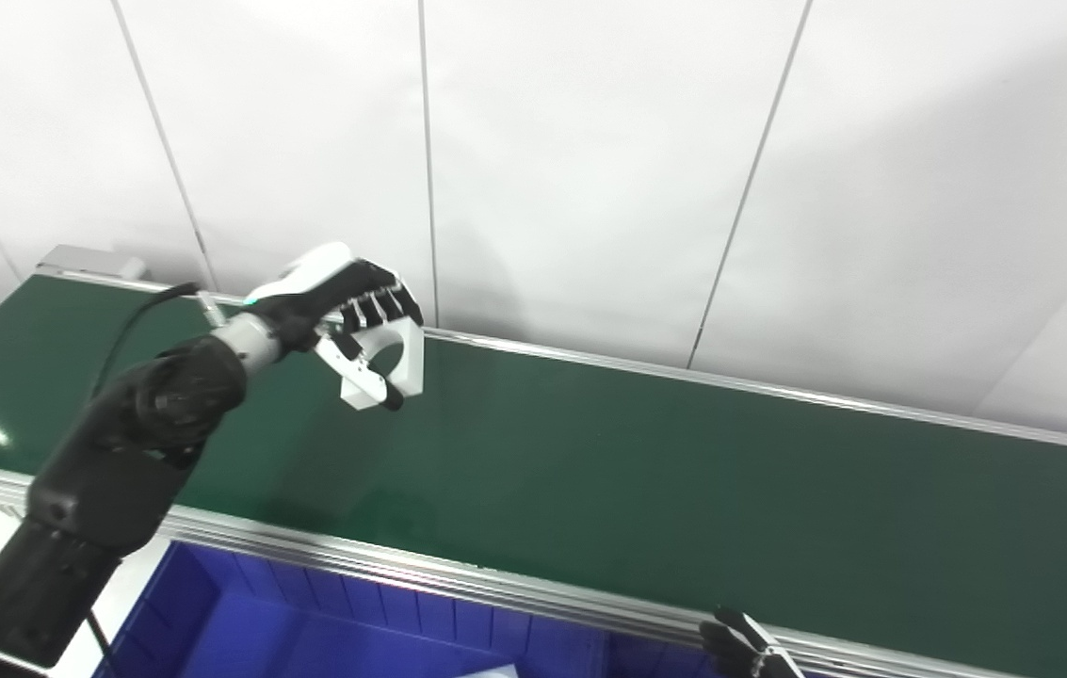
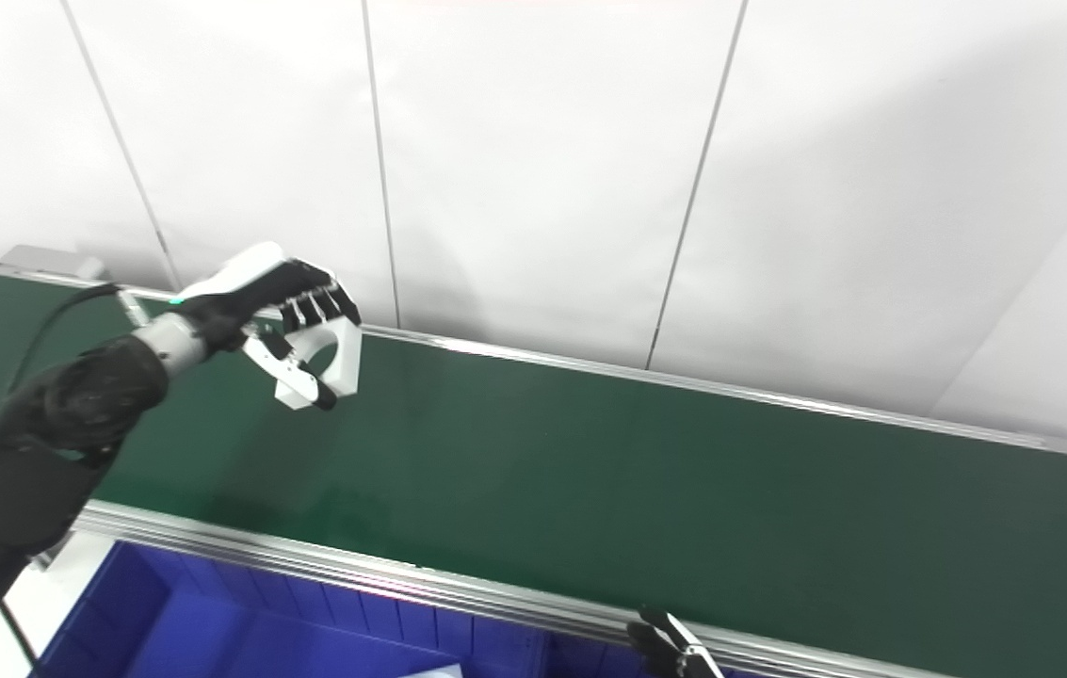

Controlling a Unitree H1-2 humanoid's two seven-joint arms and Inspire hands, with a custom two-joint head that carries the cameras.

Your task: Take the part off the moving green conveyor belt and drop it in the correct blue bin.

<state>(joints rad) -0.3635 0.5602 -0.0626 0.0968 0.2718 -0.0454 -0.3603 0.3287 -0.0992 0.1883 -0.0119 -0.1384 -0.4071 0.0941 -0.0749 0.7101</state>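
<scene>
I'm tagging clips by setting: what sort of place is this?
Probably a factory-style sorting cell or lab mock-up: a long green conveyor belt with aluminium rails, a blue bin below its near edge, and plain white wall panels behind.

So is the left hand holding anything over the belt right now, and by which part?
Yes: the left hand hovers over the green conveyor belt, its thumb and fingers gripping a white block with a round hole.

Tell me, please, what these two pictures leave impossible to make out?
- Right hand: cut off by the bottom edge in both views; open or shut unclear.
- Blue bin: bottom edge hides most of its contents.
- Part: none visible on the belt.
</scene>
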